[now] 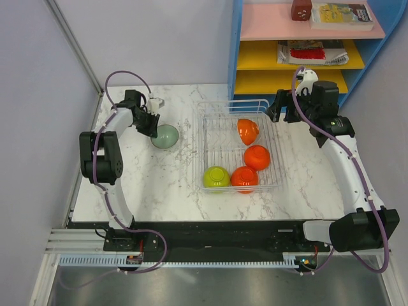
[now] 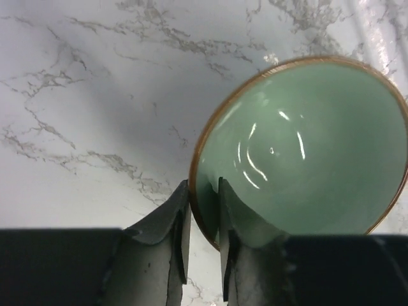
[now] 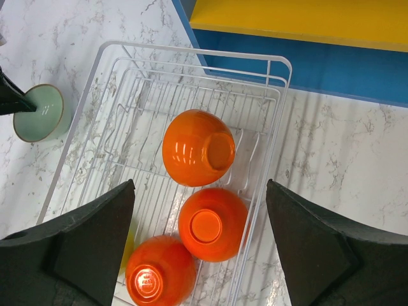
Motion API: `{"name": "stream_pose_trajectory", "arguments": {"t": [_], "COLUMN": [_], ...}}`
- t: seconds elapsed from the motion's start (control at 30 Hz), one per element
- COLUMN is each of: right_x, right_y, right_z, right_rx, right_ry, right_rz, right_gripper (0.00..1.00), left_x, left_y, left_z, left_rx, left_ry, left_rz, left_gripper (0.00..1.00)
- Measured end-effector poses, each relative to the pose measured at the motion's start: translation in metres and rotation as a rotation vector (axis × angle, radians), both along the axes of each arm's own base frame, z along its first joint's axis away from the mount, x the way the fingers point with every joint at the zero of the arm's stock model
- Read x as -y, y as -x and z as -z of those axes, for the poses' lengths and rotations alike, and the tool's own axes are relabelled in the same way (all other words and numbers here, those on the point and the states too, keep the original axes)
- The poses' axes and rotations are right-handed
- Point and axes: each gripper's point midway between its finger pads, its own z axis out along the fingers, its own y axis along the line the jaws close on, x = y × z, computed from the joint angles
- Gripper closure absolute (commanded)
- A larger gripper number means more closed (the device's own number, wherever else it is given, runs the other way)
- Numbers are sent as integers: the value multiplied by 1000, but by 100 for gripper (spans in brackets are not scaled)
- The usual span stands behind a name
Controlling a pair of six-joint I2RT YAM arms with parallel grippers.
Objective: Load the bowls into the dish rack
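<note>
Three glossy orange bowls and a yellow-green bowl lie in the rack; left gripper pinches the brown-rimmed sage bowl on the table beside it; right gripper spread wide

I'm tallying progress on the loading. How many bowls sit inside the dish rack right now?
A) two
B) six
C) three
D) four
D: three orange bowls and one yellow-green bowl lie in the dish rack. The sage-green bowl is on the table to its left, with the left gripper astride its rim.
</note>
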Motion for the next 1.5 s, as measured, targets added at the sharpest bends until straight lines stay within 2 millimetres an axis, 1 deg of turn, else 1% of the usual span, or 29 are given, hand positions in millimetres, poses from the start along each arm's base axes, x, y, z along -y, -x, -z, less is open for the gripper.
{"name": "stream_pose_trajectory", "arguments": {"t": [0.07, 0.17, 0.4, 0.47, 0.57, 0.63, 0.67, 0.77, 0.83, 0.87, 0.93, 0.97, 1.0, 1.03, 1.1, 1.13, 1.2, 1.3, 1.5], "right_x": [0, -1, -6, -10, -23, -37, -44, -65, -75, -78, -85, -89, -93, -97, -106, -110, -118, -132, -154], "right_y": [0, 0, 1, 0, 1, 2, 3, 6, 8, 10, 14, 17, 20, 22, 27, 30, 36, 47, 66], "right_z": [0, 1, 6, 8, 13, 17, 19, 26, 29, 29, 27, 24, 22, 19, 15, 14, 14, 15, 28], "right_rx": [0, -2, -17, -22, -43, -73, -89, -151, -183, -192, -204, -207, -207, -203, -206, -209, -220, -247, -304], "right_ry": [0, -2, -16, -35, -90, -153, -186, -293, -348, -366, -410, -434, -456, -476, -519, -537, -562, -590, -618], "right_rz": [0, -4, -28, -47, -104, -170, -203, -307, -362, -380, -424, -448, -469, -494, -534, -554, -589, -648, -730], "right_gripper": [9, 9, 8, 7, 2, 2, 2, 2, 2, 2, 2, 2, 2, 2, 2, 2, 2, 2, 2], "left_x": [3, 14, 22, 25, 33, 42, 47, 63, 81, 89, 115, 126, 143, 157, 180, 190, 205, 222, 236], "left_y": [-1, -2, 1, 6, 17, 30, 34, 44, 53, 57, 71, 76, 85, 93, 108, 115, 121, 121, 113], "left_z": [-1, -9, -15, -18, -27, -42, -53, -91, -113, -121, -135, -139, -142, -144, -147, -150, -158, -173, -186], "left_rx": [2, 12, 15, 18, 22, 28, 42, 117, 164, 179, 197, 199, 195, 190, 176, 170, 174, 207, 238], "left_ry": [19, 78, 113, 120, 153, 193, 215, 266, 289, 298, 316, 326, 337, 348, 358, 363, 372, 386, 394], "left_rz": [-2, 17, 39, 54, 94, 128, 148, 214, 279, 308, 390, 424, 477, 516, 585, 614, 658, 703, 730], "left_gripper": [98, 98, 98, 98, 98, 98, 98, 98, 98, 98, 98, 98, 98, 98, 98, 98, 98, 98, 98]}}
